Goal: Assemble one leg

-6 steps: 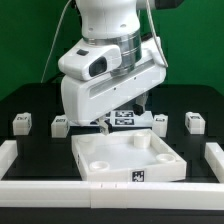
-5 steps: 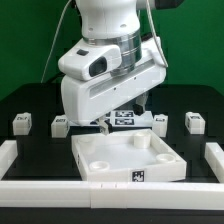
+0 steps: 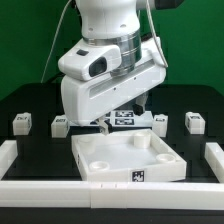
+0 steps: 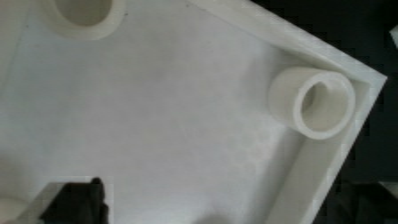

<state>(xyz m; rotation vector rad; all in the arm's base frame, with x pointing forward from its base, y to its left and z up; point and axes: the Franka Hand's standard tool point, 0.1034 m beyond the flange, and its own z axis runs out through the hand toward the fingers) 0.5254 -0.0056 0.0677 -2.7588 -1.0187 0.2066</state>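
Note:
The white tray-like panel (image 3: 128,158) lies at the table's front middle. Four small white legs with tags stand behind it: two at the exterior view's left (image 3: 20,122) (image 3: 59,125) and two at its right (image 3: 161,120) (image 3: 194,122). The arm's hand (image 3: 100,95) hangs low over the panel's back edge and shows its own fingers there. In the wrist view my gripper (image 4: 222,205) is open just above the panel's inner face (image 4: 160,120), near a round corner socket (image 4: 320,102). Two dark fingers show. Nothing is between the jaws.
The marker board (image 3: 124,120) lies behind the panel, partly under the hand. White rails run along the table's left (image 3: 8,152), right (image 3: 214,152) and front (image 3: 60,188). A second socket (image 4: 86,12) shows on the panel.

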